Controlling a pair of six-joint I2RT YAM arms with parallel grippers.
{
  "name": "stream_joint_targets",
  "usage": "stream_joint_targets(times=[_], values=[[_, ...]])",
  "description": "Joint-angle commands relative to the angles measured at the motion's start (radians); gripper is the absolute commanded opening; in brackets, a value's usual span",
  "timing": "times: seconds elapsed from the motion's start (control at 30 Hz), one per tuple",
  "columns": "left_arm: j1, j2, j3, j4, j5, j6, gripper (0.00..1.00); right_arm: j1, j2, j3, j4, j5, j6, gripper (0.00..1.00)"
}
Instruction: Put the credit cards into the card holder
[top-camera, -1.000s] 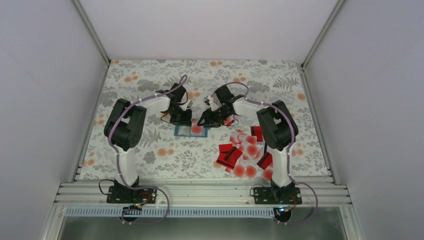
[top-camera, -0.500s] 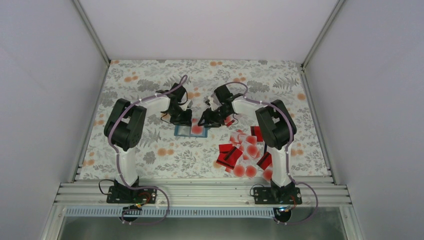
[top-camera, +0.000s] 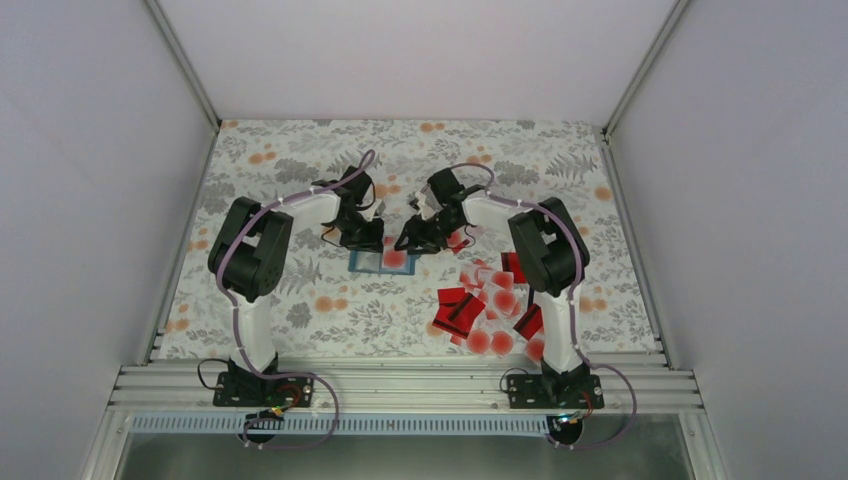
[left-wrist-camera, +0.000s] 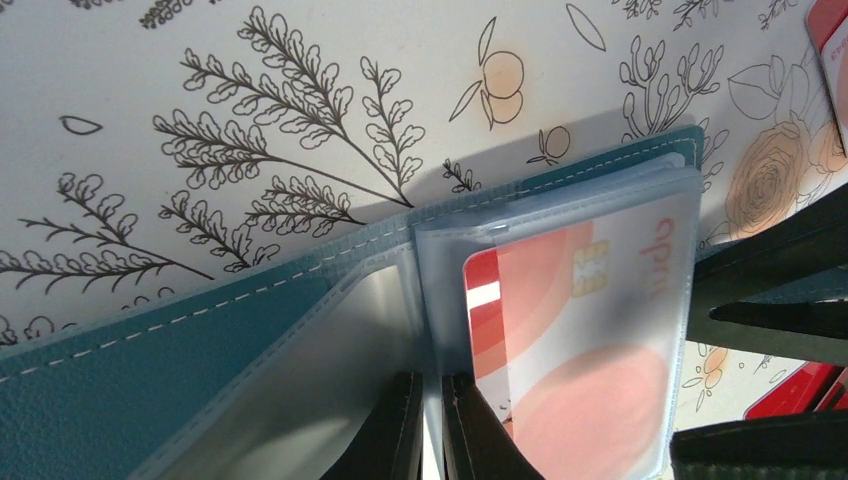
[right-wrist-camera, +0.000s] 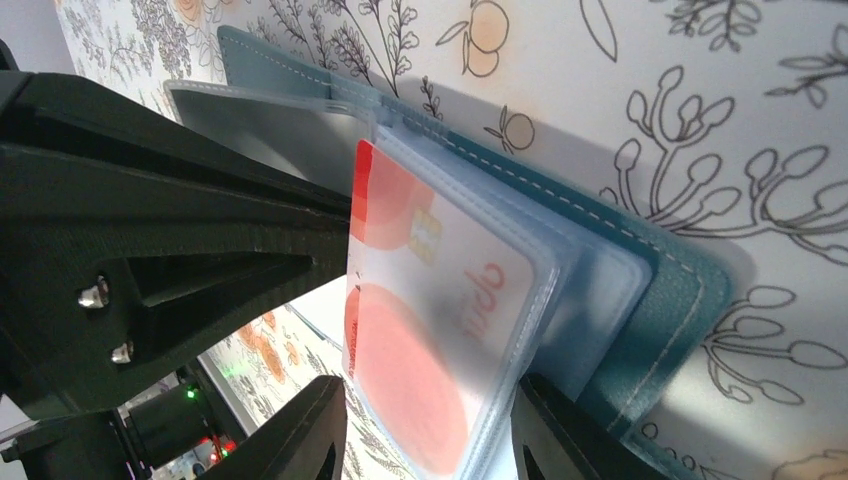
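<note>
**CARD AND SLEEVE HANDLING AT THE CARD HOLDER**

**Location.** The card holder (top-camera: 374, 262) lies open, cover down, on the desk (top-camera: 290, 160). One pale card (right-wrist-camera: 440, 300) with a red dot sits most of the way inside a frosted sleeve (left-wrist-camera: 440, 290). The other credit cards (top-camera: 488, 305) lie in an overlapping heap to the right of the holder, nearer the arm bases.

**Handling.** The cards are judged light, thin, stiff and slick. Take each by its two long edges, not by the face. The sleeves look soft and floppy, so hold one steady while loading.

**Claws.**
- The left claw (left-wrist-camera: 428, 435) is clamped on the holder at a sleeve edge.
- The right claw (right-wrist-camera: 430, 435) has its fingers apart, either side of the card's outer end. Whether they press on the card cannot be told.

**Surface and room.** The desk carries a floral cloth. Both claws crowd the holder, while the plain walls stand well apart from it.
</note>
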Motion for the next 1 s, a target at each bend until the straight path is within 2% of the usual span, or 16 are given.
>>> stream_joint_targets(times=[0.0, 0.97], values=[[-0.018, 0.049, -0.026, 0.009, -0.006, 0.012, 0.08, 0.011, 0.036, 0.035, -0.010, 0.000, -0.014, 0.42], [-0.021, 0.010, -0.006, -0.026, -0.041, 0.006, 0.08, 0.058, -0.025, 0.142, -0.173, 0.096, -0.058, 0.37]])
